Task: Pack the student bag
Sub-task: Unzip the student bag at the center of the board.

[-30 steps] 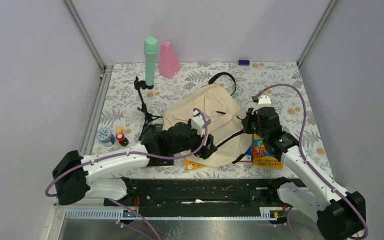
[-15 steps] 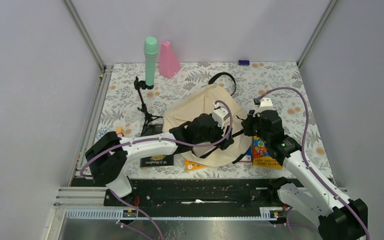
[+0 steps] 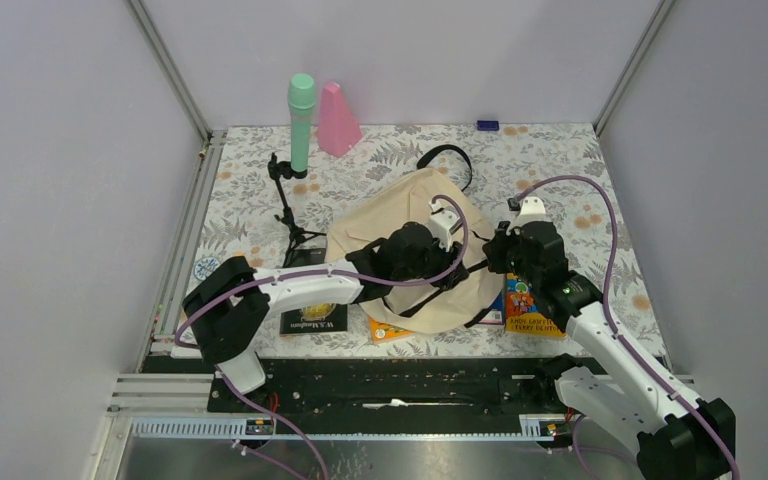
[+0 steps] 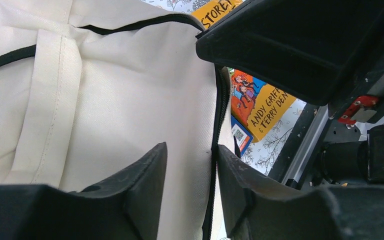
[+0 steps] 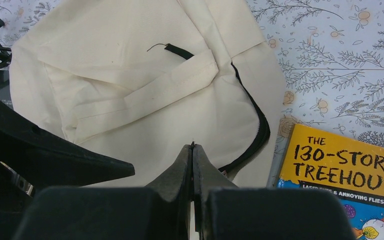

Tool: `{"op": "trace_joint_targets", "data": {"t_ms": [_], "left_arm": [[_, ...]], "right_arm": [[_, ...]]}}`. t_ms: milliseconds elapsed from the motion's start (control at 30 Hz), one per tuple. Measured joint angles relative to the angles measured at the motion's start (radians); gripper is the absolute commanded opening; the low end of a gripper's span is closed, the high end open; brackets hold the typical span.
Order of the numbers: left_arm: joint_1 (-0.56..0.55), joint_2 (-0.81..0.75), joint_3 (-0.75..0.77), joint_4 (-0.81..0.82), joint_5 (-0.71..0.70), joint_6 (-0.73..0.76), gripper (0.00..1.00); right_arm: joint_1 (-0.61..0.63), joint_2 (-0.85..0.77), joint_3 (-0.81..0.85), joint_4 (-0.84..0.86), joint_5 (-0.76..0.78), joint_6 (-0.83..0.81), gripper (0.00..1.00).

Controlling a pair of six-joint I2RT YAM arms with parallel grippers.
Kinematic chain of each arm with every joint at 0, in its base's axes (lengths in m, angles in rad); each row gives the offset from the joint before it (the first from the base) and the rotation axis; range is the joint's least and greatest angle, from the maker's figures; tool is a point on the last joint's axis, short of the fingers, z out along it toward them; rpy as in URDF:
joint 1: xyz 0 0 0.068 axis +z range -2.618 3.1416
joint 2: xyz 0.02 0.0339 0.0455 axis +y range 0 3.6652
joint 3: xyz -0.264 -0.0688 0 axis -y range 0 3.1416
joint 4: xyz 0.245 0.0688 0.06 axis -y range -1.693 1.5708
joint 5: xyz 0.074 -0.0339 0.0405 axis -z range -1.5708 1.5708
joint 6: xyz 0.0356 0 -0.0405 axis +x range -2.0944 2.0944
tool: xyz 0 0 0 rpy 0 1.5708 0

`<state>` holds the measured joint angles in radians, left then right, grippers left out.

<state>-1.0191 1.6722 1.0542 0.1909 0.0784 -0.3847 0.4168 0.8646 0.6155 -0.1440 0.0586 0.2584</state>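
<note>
- Cream bag [image 3: 385, 215] slumped in the middle of the table [image 3: 560, 160], black strap [image 3: 450, 153] looping off its far end.
- Left gripper [image 4: 191, 150] over the bag's right side, fingers apart, black zipper edge [image 4: 219, 100] running between them; pinched or not, unclear.
- Right gripper [image 5: 192, 148] above the bag's right edge, fingers pressed together.
- Orange book [image 5: 340, 165] just beside that edge.

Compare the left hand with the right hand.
The left hand stands open, the bag's zipper edge between its fingers; the right hand is pressed shut. The left hand reaches across the bag from the left; the right hand is at its right edge. Both are black, low over the bag.
</note>
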Motion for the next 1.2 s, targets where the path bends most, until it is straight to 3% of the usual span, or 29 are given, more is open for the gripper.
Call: {"op": "trace_joint_targets", "data": {"t_ms": [333,667,1200], "left_arm": [[0.000,0.003,0.000,0.033,0.018,-0.007,0.00],[0.000,-0.012,-0.039,0.061,0.050,0.015,0.00],[0.000,-0.200,-0.240,0.089,0.060,0.045,0.00]], "right_arm": [[0.000,-0.010,-0.005,-0.001,0.001,0.000,0.00],[0.000,-0.025,-0.006,-0.024,0.083,0.045,0.00],[0.000,0.040,0.008,-0.062,0.144,0.079,0.00]]}}
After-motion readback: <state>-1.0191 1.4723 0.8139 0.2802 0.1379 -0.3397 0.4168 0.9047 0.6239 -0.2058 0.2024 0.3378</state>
